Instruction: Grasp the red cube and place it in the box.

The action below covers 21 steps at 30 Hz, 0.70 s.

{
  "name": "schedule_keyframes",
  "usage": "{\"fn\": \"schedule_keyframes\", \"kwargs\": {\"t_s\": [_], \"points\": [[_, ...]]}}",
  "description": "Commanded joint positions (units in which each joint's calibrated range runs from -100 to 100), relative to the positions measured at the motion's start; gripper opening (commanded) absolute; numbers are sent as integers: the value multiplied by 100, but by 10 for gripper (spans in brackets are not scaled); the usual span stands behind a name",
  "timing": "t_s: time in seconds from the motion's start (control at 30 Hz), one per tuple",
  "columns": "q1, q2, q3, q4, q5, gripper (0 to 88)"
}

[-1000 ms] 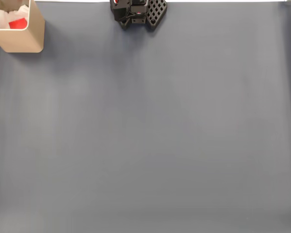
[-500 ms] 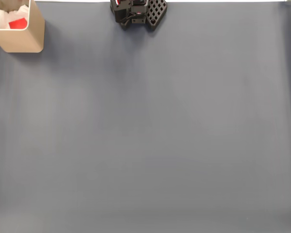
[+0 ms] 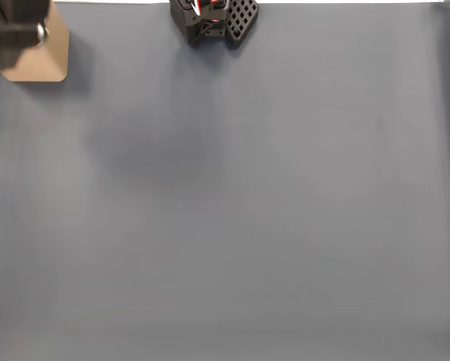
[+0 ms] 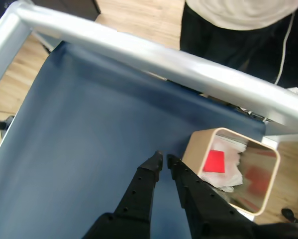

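Red cube [image 4: 214, 161] lies on white padding [image 4: 232, 164] inside beige box [image 4: 262, 193]; empty gripper [image 4: 165, 160], jaws nearly closed, hangs just beside it.

The box [image 4: 268, 191] is the main obstacle: it stands at the far left corner of the bench [image 3: 240, 210] in the fixed view, with a dark part of the arm [image 3: 14, 26] hanging over its top. From the box rightward and toward the near edge, the blue surface lies bare and open to passage. In the wrist view a silver frame bar [image 4: 153, 55] crosses just beyond the box, with a person [image 4: 238, 30] standing behind it.
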Motion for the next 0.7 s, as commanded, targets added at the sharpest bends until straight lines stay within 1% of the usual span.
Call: {"fn": "schedule_keyframes", "kwargs": {"t_s": [0.0,0.37,0.67], "points": [[-622,-286,-79,-97,68,0],[-2397,-1126,770,-171,-5,0],[-3470,-1716,1518,-425,0,0]]}}
